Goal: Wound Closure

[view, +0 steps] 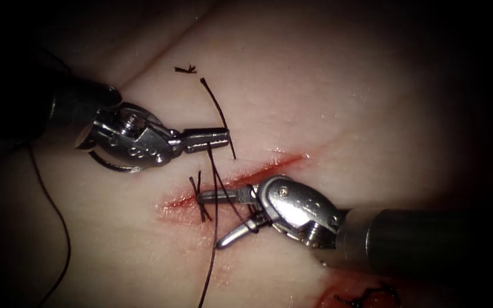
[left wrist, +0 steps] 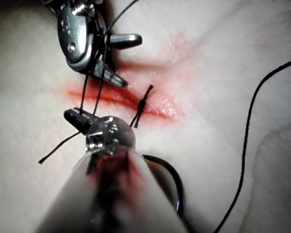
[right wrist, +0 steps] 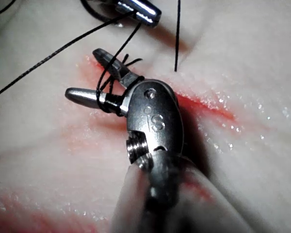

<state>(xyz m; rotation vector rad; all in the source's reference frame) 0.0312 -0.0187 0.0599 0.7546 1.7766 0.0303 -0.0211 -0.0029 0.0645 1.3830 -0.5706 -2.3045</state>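
Note:
The cut (view: 269,168) runs slantwise across the tissue (view: 326,102), with red fluid along it. My left tool (view: 223,138), on the cut's left side, is shut on the dark thread (view: 214,188). That thread winds around the base of my right tool (view: 211,219), whose jaws stand open over the cut. The curved needle (view: 112,166) lies on the tissue under the left tool's wrist, held by neither tool. A tied stitch (view: 201,199) crosses the cut by the right jaws. In the right wrist view the thread loops (right wrist: 111,99) wrap the open right tool (right wrist: 87,73).
A short thread tail (view: 218,114) rises from the tissue beyond the cut. Cut ends of thread lie at the far side (view: 185,69) and near the right shaft (view: 366,296). The long thread (view: 58,228) trails over the tissue at the left.

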